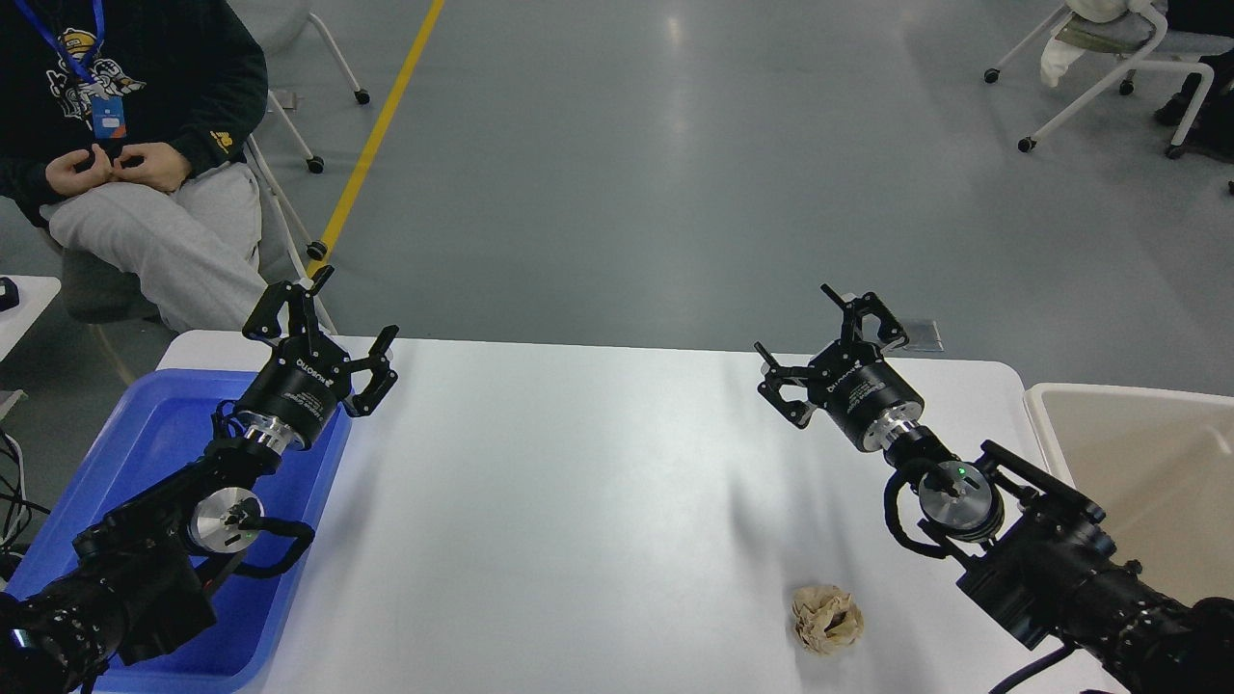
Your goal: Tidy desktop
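The white desktop (578, 463) fills the middle of the head view. A crumpled beige paper ball (826, 619) lies on it near the front right. My left gripper (352, 304) is open and empty, raised over the far left of the desktop beside the blue tray. My right gripper (795, 323) is open and empty, raised over the far right of the desktop, well beyond the paper ball.
A blue plastic tray (164, 434) sits at the desktop's left end under my left arm. A beige bin (1138, 463) stands off the right end. A seated person (145, 173) is beyond the far left corner. Rolling chairs (1099, 77) stand at the far right.
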